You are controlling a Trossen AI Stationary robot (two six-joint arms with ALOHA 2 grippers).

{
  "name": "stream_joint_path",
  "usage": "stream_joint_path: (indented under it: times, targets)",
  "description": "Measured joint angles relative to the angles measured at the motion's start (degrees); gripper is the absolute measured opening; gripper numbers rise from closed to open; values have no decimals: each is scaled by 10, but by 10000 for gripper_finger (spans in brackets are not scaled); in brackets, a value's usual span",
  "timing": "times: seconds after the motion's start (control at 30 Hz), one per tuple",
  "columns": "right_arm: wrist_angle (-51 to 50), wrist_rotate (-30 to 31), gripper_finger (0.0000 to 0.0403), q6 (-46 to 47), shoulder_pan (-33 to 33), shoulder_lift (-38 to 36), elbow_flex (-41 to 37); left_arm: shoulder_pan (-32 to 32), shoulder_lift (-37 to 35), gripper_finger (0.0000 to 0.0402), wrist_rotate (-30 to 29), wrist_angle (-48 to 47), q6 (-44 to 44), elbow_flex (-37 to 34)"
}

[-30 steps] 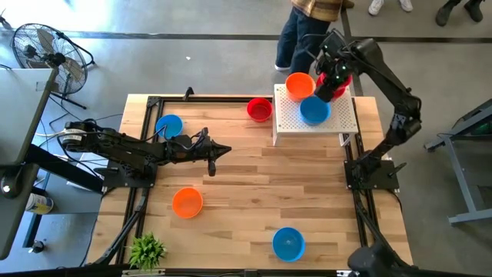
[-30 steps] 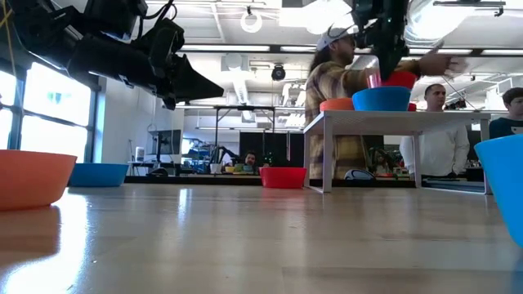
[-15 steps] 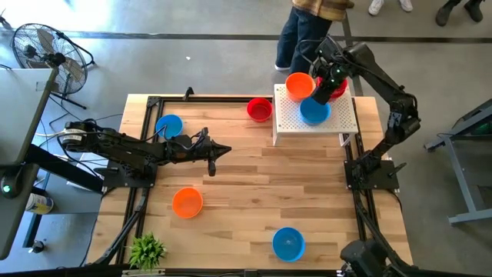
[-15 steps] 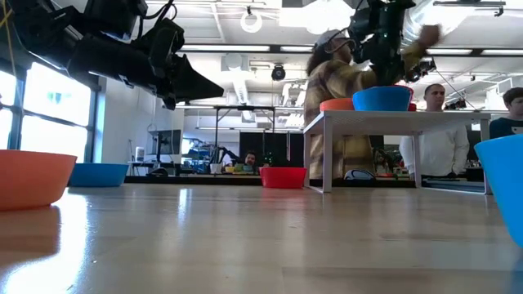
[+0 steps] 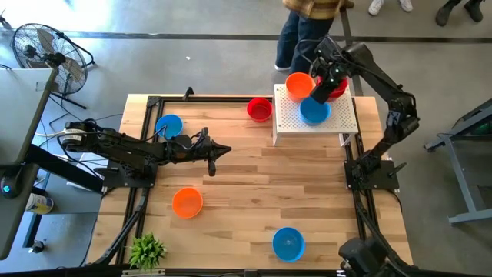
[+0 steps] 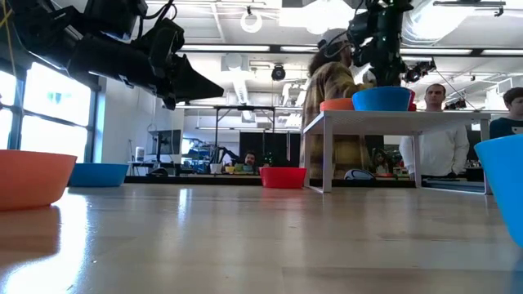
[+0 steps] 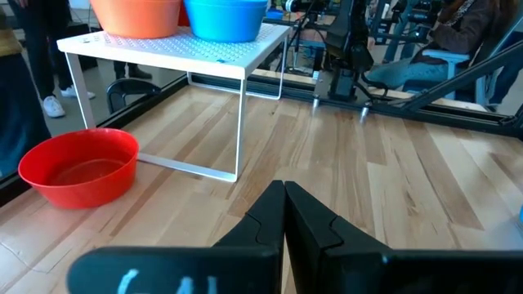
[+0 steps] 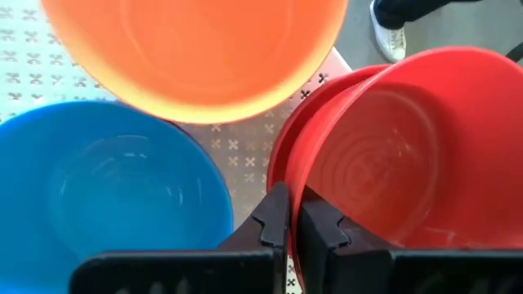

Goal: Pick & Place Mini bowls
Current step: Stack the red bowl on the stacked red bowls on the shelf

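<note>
Right gripper [image 8: 288,214]: positioned over the white perforated metal stand [image 5: 296,115] at the table's far right corner. Its fingers are pressed nearly together, pinching the near rim of a small round red plastic bowl [image 8: 392,155], one finger inside the wall and one outside. A second red rim shows just beneath that bowl, apparently nested; whether the bowl rests on the stand or is lifted cannot be told. Beside the gripper on the stand sit a round blue plastic bowl [image 8: 114,188] and a round orange plastic bowl [image 8: 196,49], touching or nearly touching each other.

Left gripper [image 5: 212,159]: hanging over the middle of the wooden table [image 5: 246,200], fingers pressed together, holding nothing. Ahead of it, a loose red bowl [image 7: 79,167] sits on the table just beside the stand's leg. Behind it is a blue bowl [image 5: 169,125]; toward the near edge lie an orange bowl [image 5: 187,202] and another blue bowl [image 5: 288,243], well apart.

A person [image 5: 304,31] stands beyond the stand.
</note>
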Motion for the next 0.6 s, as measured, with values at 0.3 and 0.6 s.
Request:
stream_joint_path:
  times: [0.3, 0.6]
  targets:
    - [-2, -3, 13, 11, 0, 6, 0, 0, 0, 1, 0, 0, 0, 0]
    - [-2, 2, 59, 10, 0, 6, 0, 0, 0, 1, 0, 0, 0, 0]
